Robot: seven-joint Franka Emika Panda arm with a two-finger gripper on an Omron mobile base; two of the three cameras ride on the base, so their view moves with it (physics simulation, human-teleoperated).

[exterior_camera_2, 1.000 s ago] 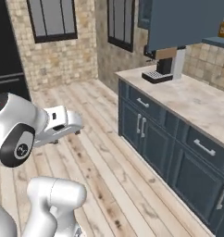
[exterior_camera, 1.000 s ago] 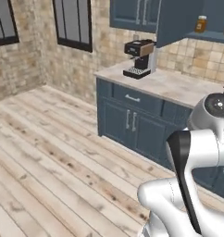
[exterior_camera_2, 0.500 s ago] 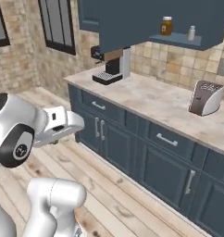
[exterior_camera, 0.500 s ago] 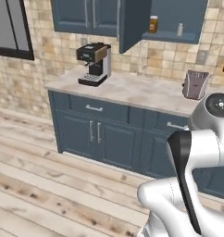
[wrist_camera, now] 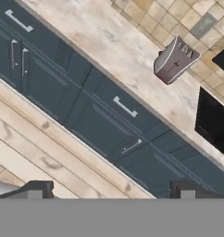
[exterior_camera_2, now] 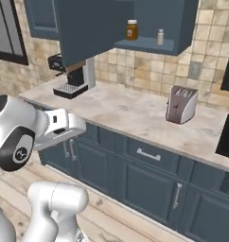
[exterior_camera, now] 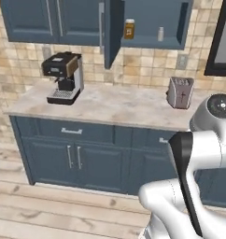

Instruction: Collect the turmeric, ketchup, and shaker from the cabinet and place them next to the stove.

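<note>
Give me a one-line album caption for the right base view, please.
Open cabinet holds turmeric and shaker above a marble counter with coffee machine and toaster.

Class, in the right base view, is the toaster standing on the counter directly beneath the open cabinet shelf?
Yes; the toaster stands on the counter below the right end of the cabinet shelf.

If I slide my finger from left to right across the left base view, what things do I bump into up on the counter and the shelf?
coffee machine → turmeric → shaker → toaster
</note>
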